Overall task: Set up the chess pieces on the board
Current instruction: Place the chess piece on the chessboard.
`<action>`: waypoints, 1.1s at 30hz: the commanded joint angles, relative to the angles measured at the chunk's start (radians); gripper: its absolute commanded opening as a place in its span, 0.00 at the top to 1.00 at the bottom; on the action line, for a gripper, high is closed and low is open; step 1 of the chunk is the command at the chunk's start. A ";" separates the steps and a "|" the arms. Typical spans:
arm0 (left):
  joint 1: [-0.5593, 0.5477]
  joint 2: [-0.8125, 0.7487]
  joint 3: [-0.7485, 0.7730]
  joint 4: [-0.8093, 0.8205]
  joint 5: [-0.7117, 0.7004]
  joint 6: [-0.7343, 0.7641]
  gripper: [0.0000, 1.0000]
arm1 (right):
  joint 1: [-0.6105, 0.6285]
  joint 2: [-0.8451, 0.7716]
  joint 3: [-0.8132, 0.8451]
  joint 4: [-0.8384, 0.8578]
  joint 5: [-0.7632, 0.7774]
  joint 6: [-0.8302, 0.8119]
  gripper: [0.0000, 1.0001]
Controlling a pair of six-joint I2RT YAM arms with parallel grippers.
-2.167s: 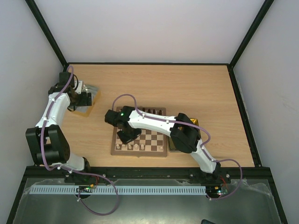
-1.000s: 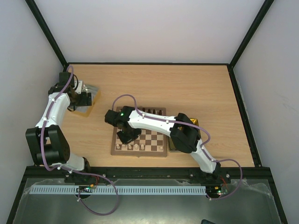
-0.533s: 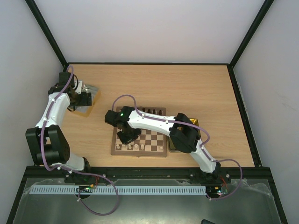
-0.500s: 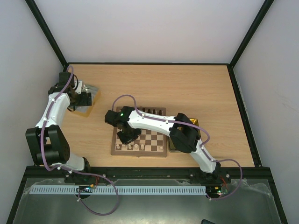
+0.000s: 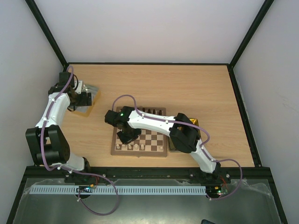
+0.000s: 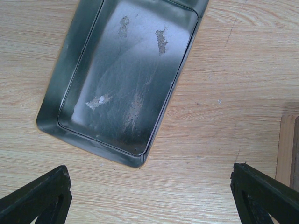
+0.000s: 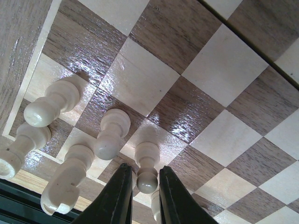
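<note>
Right gripper [image 7: 144, 169]: reaching over the left half of the board, its fingers drawn in narrow, on either side of the round head of a cream pawn [image 7: 146, 179].
Cream pawn: upright between the two black fingers, its foot on a pale square near the board's corner.
Board [image 5: 150, 138]: lies flat in the middle of the table [image 5: 187, 84], just in front of the two arm bases, partly covered by the right arm.
Cream pieces [image 7: 111, 135]: several stand close together in the corner squares beside that pawn, and from above a short row of them shows along the board's near edge.
Dark pieces [image 5: 150, 110]: a line of them along the far edge of the board; too small from above to tell which is which.
Left gripper [image 6: 148, 186]: spread wide with nothing between its fingers, hanging over bare wood just beside the silver tray [image 6: 126, 93].
Silver tray: at the far left of the table, well apart from the board, inside scuffed.
Gold tray [image 5: 195, 122]: at the board's right side, mostly hidden under the right arm.
</note>
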 commanded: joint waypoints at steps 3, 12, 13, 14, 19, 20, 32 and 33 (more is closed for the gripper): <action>-0.004 -0.009 0.002 -0.012 0.000 -0.006 0.07 | 0.000 0.021 0.018 -0.033 0.027 -0.005 0.85; -0.004 -0.010 0.000 -0.012 -0.003 -0.006 0.07 | -0.002 0.022 0.014 -0.032 0.027 -0.002 0.85; -0.004 -0.010 -0.001 -0.011 -0.003 -0.006 0.07 | -0.002 0.023 0.013 -0.033 0.028 -0.002 0.85; -0.004 -0.010 -0.002 -0.011 -0.003 -0.006 0.07 | -0.002 0.023 0.012 -0.033 0.029 -0.001 0.85; -0.004 -0.012 -0.003 -0.011 -0.005 -0.006 0.07 | -0.002 0.022 0.014 -0.033 0.029 0.001 0.85; -0.004 -0.013 -0.003 -0.011 -0.004 -0.006 0.07 | -0.001 0.023 0.015 -0.033 0.028 0.001 0.85; -0.004 -0.015 -0.004 -0.011 -0.002 -0.006 0.07 | -0.002 0.018 0.018 -0.031 0.025 0.004 0.76; -0.004 -0.017 -0.005 -0.011 -0.002 -0.006 0.07 | -0.002 0.017 0.019 -0.031 0.028 0.005 0.76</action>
